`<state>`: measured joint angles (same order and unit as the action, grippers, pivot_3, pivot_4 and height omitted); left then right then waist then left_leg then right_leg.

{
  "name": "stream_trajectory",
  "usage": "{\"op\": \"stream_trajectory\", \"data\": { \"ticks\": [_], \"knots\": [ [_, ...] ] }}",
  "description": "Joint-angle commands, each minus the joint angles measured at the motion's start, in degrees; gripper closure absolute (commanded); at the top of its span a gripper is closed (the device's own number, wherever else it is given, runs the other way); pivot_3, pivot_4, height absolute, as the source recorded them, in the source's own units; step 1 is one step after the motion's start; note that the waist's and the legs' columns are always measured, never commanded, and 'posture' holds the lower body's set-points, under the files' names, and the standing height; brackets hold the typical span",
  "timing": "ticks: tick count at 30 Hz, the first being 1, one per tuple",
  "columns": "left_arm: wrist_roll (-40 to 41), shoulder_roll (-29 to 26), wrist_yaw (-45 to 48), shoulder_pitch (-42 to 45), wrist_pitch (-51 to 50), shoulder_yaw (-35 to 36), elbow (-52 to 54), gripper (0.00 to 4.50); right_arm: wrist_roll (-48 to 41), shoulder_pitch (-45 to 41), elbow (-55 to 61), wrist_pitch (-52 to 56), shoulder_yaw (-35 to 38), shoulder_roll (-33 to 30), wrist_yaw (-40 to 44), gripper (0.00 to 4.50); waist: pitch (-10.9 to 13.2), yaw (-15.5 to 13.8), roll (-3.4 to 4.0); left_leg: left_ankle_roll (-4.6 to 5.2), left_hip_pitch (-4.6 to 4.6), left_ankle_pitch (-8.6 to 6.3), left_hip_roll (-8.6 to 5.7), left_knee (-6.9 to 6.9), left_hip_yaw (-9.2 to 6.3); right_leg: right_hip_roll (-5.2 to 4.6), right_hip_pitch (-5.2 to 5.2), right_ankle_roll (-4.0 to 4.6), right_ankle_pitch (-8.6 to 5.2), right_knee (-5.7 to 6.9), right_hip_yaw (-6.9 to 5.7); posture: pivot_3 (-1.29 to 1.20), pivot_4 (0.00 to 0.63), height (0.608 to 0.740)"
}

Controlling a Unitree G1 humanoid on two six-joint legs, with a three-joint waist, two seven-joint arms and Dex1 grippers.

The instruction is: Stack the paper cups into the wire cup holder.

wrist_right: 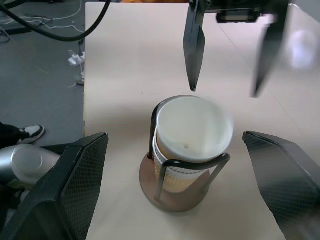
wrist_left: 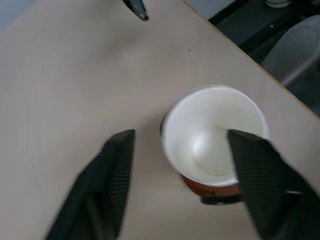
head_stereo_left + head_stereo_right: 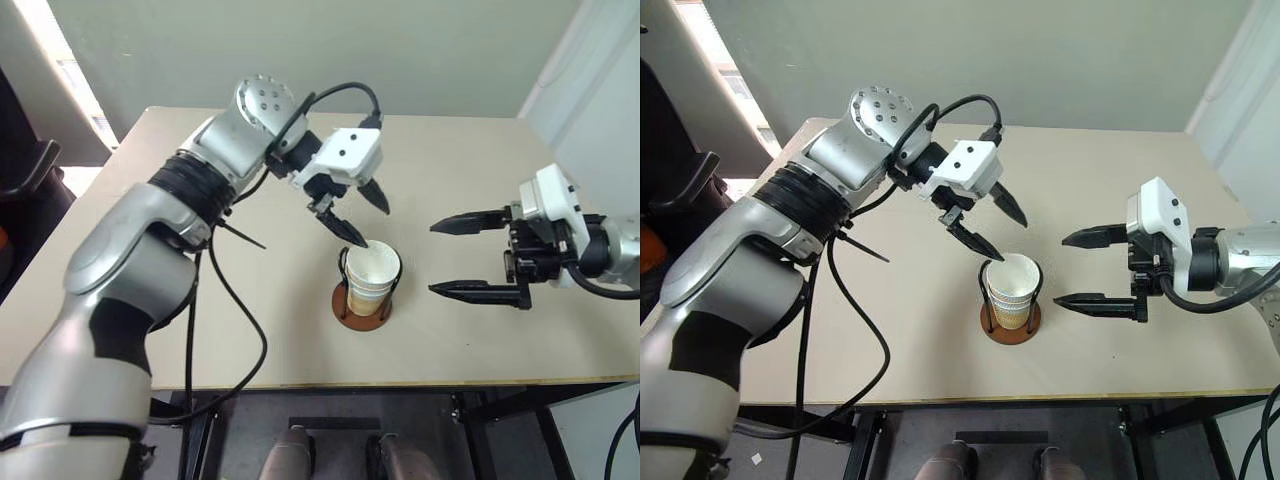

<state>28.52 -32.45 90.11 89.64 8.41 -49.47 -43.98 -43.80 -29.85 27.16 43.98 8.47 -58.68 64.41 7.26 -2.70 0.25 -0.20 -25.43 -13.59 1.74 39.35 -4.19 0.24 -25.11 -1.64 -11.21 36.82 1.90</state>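
— Nearest to the head camera, what is lying on the table (image 3: 150, 330)?

— Black cable (image 3: 225, 300) from the left arm is hanging over the table's near edge. Beyond it, the wire cup holder (image 3: 363, 305) is standing near the middle of the tabletop, slightly toward the front, on its round reddish-brown base.

— Where are the paper cups (image 3: 373, 278) sitting?

— They are sitting nested together inside the holder, upright, with the black wire loops rising on either side. In the right wrist view, stacked rims are showing below the top cup (image 1: 192, 132), whose white inside is facing up. How many are in the stack I cannot tell.

— What is the left gripper (image 3: 357, 216) doing?

— It is hanging just above the stack, pointing down toward it, with its two black fingers standing wide apart and gripping nothing. One fingertip (image 3: 357, 239) is hovering right at the top cup's rim; whether it is touching, I cannot tell.

— And the right gripper (image 3: 437, 257)?

— It is waiting beside the holder on the robot's right, apart from it, pointing roughly level toward the cups. Its jaws are spread wide and are carrying nothing.
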Motion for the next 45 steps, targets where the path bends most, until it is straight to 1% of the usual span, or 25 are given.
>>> {"op": "stream_trajectory", "data": {
  "ticks": [1, 5, 6, 7, 10, 12, 14, 16, 19, 22, 24, 26, 27, 32, 37, 45],
  "knots": [
    [-1.7, 1.0, 2.4, 0.8, 2.1, 3.7, -1.8, 0.34, -1.2, -0.3, 1.2, -0.7, 2.0, 0.1, -0.7, 0.0, 0.0, 0.0, 0.0, 0.0, 0.01, 0.0, 0.0, 0.01, 0.02, 0.01, 0.0, 0.0, 0.0, 0.0, 0.0, 0.0, 0.15, 0.74],
    [-4.7, 3.5, 2.4, 1.9, 2.3, 9.1, -6.3, 0.34, -1.6, 0.1, 1.1, -0.9, 2.2, 0.0, -0.4, 0.0, 0.0, 0.0, 0.0, 0.04, 0.0, -0.02, 0.0, 0.07, 0.01, 0.01, 0.03, -0.05, 0.02, 0.0, 0.01, 0.0, 0.15, 0.74],
    [-5.0, 3.0, 2.4, 1.7, 1.8, 9.7, -6.1, 0.34, -1.8, 0.0, 0.9, -1.0, 2.0, -0.1, 0.3, 0.0, 0.0, 0.0, 0.0, 0.04, 0.0, -0.02, 0.0, 0.09, 0.03, 0.01, 0.03, -0.06, 0.02, -0.01, 0.01, 0.0, 0.15, 0.74],
    [-4.8, 1.1, 2.4, 0.9, 1.3, 9.8, -4.9, 0.34, -1.6, -0.4, 0.3, -1.4, 1.3, -0.4, 1.3, 0.0, 0.0, 0.0, 0.0, 0.05, 0.0, -0.03, -0.01, 0.11, 0.05, 0.02, 0.03, -0.07, 0.03, -0.01, 0.02, 0.0, 0.15, 0.74],
    [-2.0, -7.0, 2.4, -3.3, -4.4, 11.6, 0.8, 0.34, 0.7, -3.0, -4.3, -3.7, -1.5, -0.3, 4.3, 0.0, -0.1, 0.8, 0.09, 0.04, 0.02, -0.03, -0.02, 0.1, 0.08, 0.08, 0.03, -0.09, 0.02, -0.03, 0.05, 0.0, 0.15, 0.74],
    [0.6, -13.4, 2.4, -7.6, -9.2, 13.2, 5.9, 0.34, 2.2, -5.0, -8.6, -5.4, -3.0, 0.3, 6.1, 0.0, -0.1, 1.7, 0.11, -0.02, 0.16, -0.03, 0.0, 0.07, 0.18, 0.3, 0.05, -0.09, 0.02, -0.02, 0.32, 0.0, 0.15, 0.74],
    [2.5, -20.3, 2.4, -13.6, -13.9, 15.9, 11.1, 0.34, 3.4, -6.7, -13.5, -6.8, -4.0, 0.7, 8.4, 0.0, -0.1, 2.0, 0.14, -0.07, 0.29, 0.0, 0.05, -0.05, 0.19, 0.42, 0.05, -0.09, 0.02, -0.01, 0.52, 0.0, 0.15, 0.74],
    [3.1, -26.4, 2.4, -20.8, -18.5, 20.7, 15.5, 0.34, 4.4, -7.9, -18.5, -8.0, -4.5, 0.7, 10.9, 0.0, -0.1, 2.1, 0.15, -0.16, 0.43, 0.06, 0.05, -0.18, 0.19, 0.58, 0.03, -0.1, 0.01, 0.01, 0.73, 0.0, 0.15, 0.74],
    [6.1, -34.6, -0.1, -34.4, -25.5, 30.5, 22.9, 0.34, 6.7, -8.3, -25.2, -9.3, -5.3, 0.0, 14.1, 0.0, -0.1, 2.1, 0.15, -0.27, 0.47, 0.12, 0.08, -0.25, 0.21, 0.63, -0.07, -0.08, 0.0, 0.04, 1.06, 0.0, 0.15, 0.74],
    [9.7, -39.7, -4.8, -49.6, -30.9, 40.7, 29.9, 0.34, 8.5, -9.4, -30.3, -9.2, -5.7, -0.1, 15.3, 0.0, -0.1, 2.0, 0.15, -0.31, 0.45, 0.14, 0.07, -0.26, 0.23, 0.59, -0.12, 0.04, -0.07, 0.06, 1.13, 0.0, 0.15, 0.74],
    [10.0, -40.6, -7.0, -57.2, -32.7, 45.8, 33.1, 0.34, 9.9, -10.1, -32.4, -9.7, -6.4, 0.1, 15.8, 0.0, -0.1, 1.8, 0.16, -0.12, 0.51, 0.03, 0.06, -0.26, 0.26, 0.53, -0.05, 0.22, -0.17, 0.14, 1.18, 0.0, 0.15, 0.74],
    [10.4, -40.3, -8.4, -62.7, -34.1, 50.2, 35.3, 0.34, 10.6, -11.7, -34.7, -10.7, -6.8, 0.9, 17.1, 0.0, -0.1, 1.7, 0.16, 0.01, 0.55, -0.01, 0.06, -0.3, 0.25, 0.52, -0.06, 0.55, -0.31, 0.22, 1.19, 0.0, 0.15, 0.74],
    [10.9, -40.2, -8.9, -64.8, -35.1, 52.6, 36.3, 0.34, 11.5, -13.1, -36.2, -11.5, -7.7, 1.4, 18.0, 0.0, -0.1, 1.8, 0.16, 0.01, 0.57, -0.01, 0.07, -0.32, 0.25, 0.53, -0.08, 0.85, -0.41, 0.27, 1.19, 0.0, 0.15, 0.74],
    [10.8, -41.4, -8.2, -70.4, -37.6, 60.3, 38.5, 0.34, 14.2, -17.0, -40.3, -13.1, -9.7, 2.5, 21.3, 0.0, -0.1, 2.4, 0.14, -0.09, 0.89, 0.05, 0.07, -0.7, 0.28, 0.55, -0.17, 1.52, -0.03, 0.28, 1.19, 0.0, 0.15, 0.74],
    [9.8, -40.7, -8.0, -71.5, -38.8, 62.8, 39.1, 0.34, 15.9, -18.1, -42.4, -13.8, -10.2, 3.8, 22.9, 0.0, -0.1, 2.5, 0.14, -0.08, 1.4, 0.18, 0.09, -1.1, 0.32, 0.56, 0.06, 1.76, -0.04, 0.29, 1.25, 0.0, 0.15, 0.74],
    [9.8, -39.3, -7.9, -71.7, -40.0, 64.0, 40.3, 0.34, 17.4, -18.7, -43.3, -13.9, -10.3, 5.8, 23.0, 0.0, -0.1, 2.7, 0.15, -0.17, 1.39, 0.13, 0.09, -1.32, 0.31, 0.6, -0.15, 1.85, -0.05, 0.35, 1.29, 0.0, 0.15, 0.74]
  ]
}}
